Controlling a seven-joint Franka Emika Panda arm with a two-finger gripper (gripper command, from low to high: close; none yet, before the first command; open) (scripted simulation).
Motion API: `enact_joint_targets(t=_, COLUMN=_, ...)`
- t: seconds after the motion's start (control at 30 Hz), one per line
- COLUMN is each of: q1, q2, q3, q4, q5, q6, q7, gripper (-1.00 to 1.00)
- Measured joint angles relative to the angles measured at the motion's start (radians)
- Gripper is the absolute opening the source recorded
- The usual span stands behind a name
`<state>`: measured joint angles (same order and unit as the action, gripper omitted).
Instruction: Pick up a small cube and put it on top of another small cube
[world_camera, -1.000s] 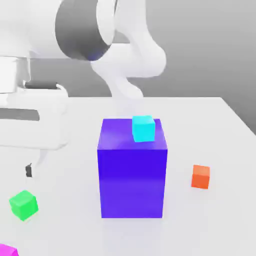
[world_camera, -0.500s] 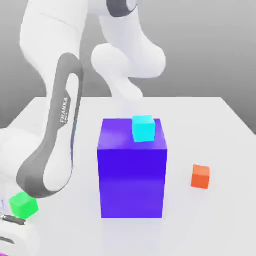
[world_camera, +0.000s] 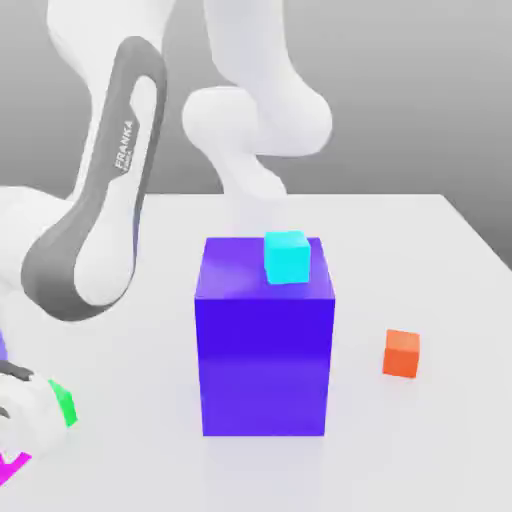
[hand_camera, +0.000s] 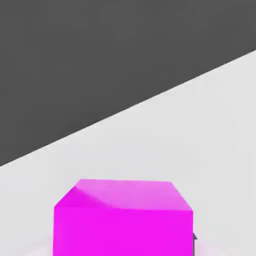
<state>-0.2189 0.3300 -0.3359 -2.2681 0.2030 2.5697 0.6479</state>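
- Jaws have been brought down to the magenta cube (hand_camera: 122, 232) and closed, where a moment ago they were spread wide
- By this, the pick-up seems to have been started, with the magenta cube as the likely one to be carried
- The jaws are drawn in only to the cube's width and appear shut on its sides; the cube has been lifted off the table (world_camera: 430, 450)
- The green cube (world_camera: 65, 403), likely the one to be stacked on, is partly hidden behind the hand, on the table towards its edge at the exterior view's left; half a second ago, more of it was seen
- The cyan cube (world_camera: 287, 258) on the blue block (world_camera: 265, 365) and the orange cube (world_camera: 401, 354), nearer the table's edge at the exterior view's right, have been left undisturbed
- Next, a further straight lift is called for, high enough that the green cube is not knocked
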Motion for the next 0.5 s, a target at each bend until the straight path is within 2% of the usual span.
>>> enact_joint_targets(t=0.23, q1=0.018, q2=-0.216, q3=-0.116, q4=-0.248, q5=-0.102, q6=0.047, q7=0.296, gripper=-1.00)
enact_joint_targets(t=0.4, q1=-0.036, q2=-0.081, q3=-0.044, q4=-0.265, q5=0.044, q6=0.185, q7=0.217, gripper=-1.00)
enact_joint_targets(t=0.43, q1=-0.044, q2=-0.062, q3=-0.032, q4=-0.263, q5=0.064, q6=0.201, q7=0.203, gripper=1.00)
enact_joint_targets(t=0.5, q1=-0.044, q2=-0.062, q3=-0.032, q4=-0.263, q5=0.064, q6=0.201, q7=0.203, gripper=1.00)
